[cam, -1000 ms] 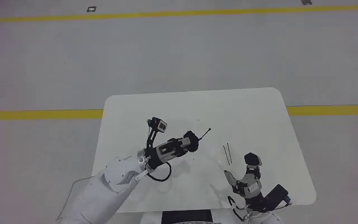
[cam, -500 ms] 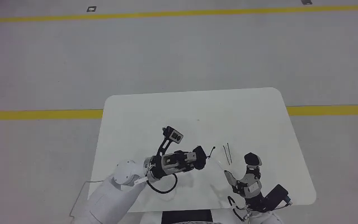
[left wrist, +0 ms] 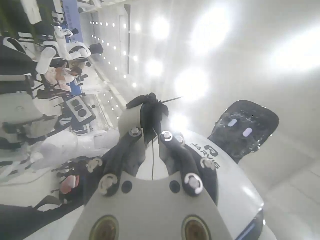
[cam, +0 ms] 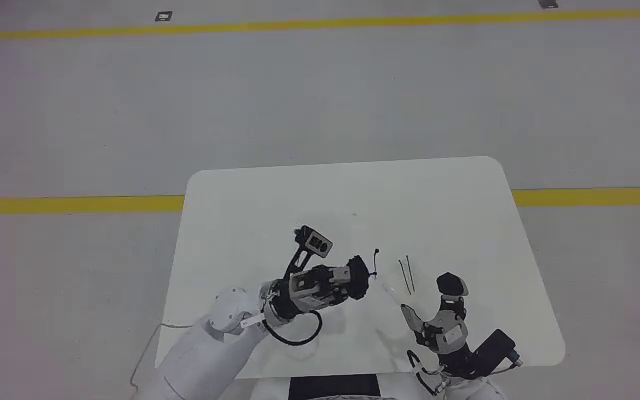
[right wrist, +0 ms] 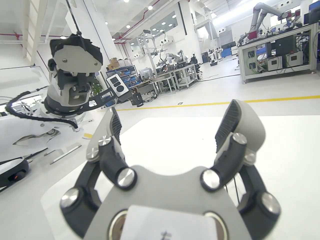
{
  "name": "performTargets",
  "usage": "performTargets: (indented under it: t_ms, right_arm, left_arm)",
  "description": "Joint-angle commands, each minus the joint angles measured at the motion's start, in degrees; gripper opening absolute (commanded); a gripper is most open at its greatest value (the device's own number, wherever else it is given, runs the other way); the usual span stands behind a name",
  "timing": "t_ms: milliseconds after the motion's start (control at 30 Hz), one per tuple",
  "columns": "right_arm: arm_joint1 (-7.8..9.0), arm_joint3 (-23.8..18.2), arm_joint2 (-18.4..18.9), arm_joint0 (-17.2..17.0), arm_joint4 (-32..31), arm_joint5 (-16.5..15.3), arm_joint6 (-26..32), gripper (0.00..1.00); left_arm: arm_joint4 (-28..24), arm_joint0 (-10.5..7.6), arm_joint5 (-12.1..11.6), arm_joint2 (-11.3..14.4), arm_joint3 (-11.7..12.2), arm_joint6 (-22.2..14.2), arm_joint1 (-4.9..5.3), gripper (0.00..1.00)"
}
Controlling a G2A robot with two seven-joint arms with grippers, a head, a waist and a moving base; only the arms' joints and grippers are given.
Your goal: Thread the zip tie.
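My left gripper (cam: 362, 272) is above the table's middle front, shut on a thin black zip tie (cam: 374, 262) whose free end sticks out beyond the fingertips. In the left wrist view the fingers (left wrist: 150, 116) pinch the zip tie (left wrist: 172, 99) and its tail runs back between them. In the right wrist view the left gripper (right wrist: 75, 48) has the zip tie (right wrist: 71, 8) standing up from it. My right gripper (cam: 430, 300) sits low near the front right edge, open (right wrist: 172, 126) and holding nothing, a short way from the left gripper.
Two more black zip ties (cam: 405, 270) lie on the white table (cam: 300, 200) between the grippers. The far half of the table is bare. The floor with a yellow line (cam: 90, 204) surrounds it.
The left arm has swung toward the front and the right gripper, carrying the zip tie. The tie now points more upright. The right gripper has not moved.
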Motion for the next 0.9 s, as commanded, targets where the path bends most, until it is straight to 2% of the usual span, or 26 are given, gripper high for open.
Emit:
performTargets:
  t_ms: [0, 200, 400, 700, 867]
  right_arm:
    - [0.0, 0.0, 0.0, 0.0, 0.0, 0.0, 0.0, 1.0]
    - [0.0, 0.0, 0.0, 0.0, 0.0, 0.0, 0.0, 1.0]
    - [0.0, 0.0, 0.0, 0.0, 0.0, 0.0, 0.0, 1.0]
    - [0.0, 0.0, 0.0, 0.0, 0.0, 0.0, 0.0, 1.0]
    - [0.0, 0.0, 0.0, 0.0, 0.0, 0.0, 0.0, 1.0]
  left_arm:
    - [-1.5, -0.04, -0.2, -0.3, 0.0, 0.6, -0.12, 0.0]
    - [-7.6, 0.46, -0.2, -1.0, -0.8, -0.5, -0.68, 0.0]
    - [-14.7, 0.99, 0.0, -1.0, -1.4, -3.5, -1.17, 0.0]
    - [-20.2, 1.03, 0.8, -0.8, -1.4, -5.5, -1.71, 0.0]
    - [-21.1, 0.98, 0.9, -0.7, -1.3, -6.0, -1.97, 0.0]
